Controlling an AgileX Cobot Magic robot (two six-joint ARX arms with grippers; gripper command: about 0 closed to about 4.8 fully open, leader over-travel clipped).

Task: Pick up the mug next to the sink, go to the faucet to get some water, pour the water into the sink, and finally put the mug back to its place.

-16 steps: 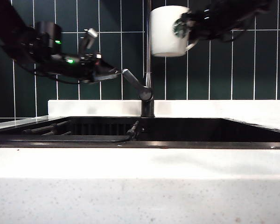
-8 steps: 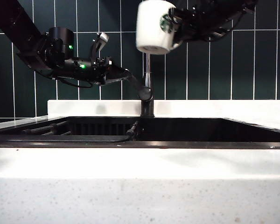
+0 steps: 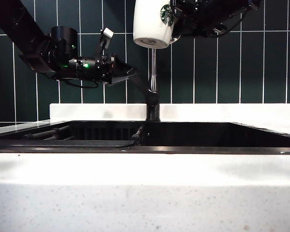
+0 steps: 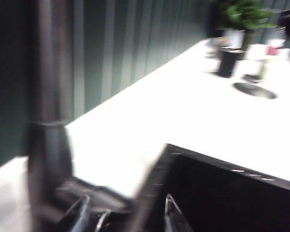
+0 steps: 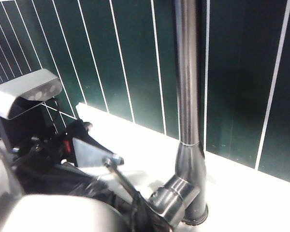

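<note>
Your right pincer [image 3: 176, 21], top centre, grips the mug [image 3: 152, 24]; your left pincer [image 3: 130, 73], released, meets the faucet [image 3: 153, 82] lever.

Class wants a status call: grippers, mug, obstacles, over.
Right gripper shut on mug, high by faucet. Left gripper open at lever. Nothing blocking.

We noted dark green wall tiles [image 3: 222, 72] behind a white speckled bench [image 3: 145, 193]. A potted plant [image 4: 246, 17], black cup [image 4: 227, 62] and round dish [image 4: 254, 90] stood on it, blurred.
</note>
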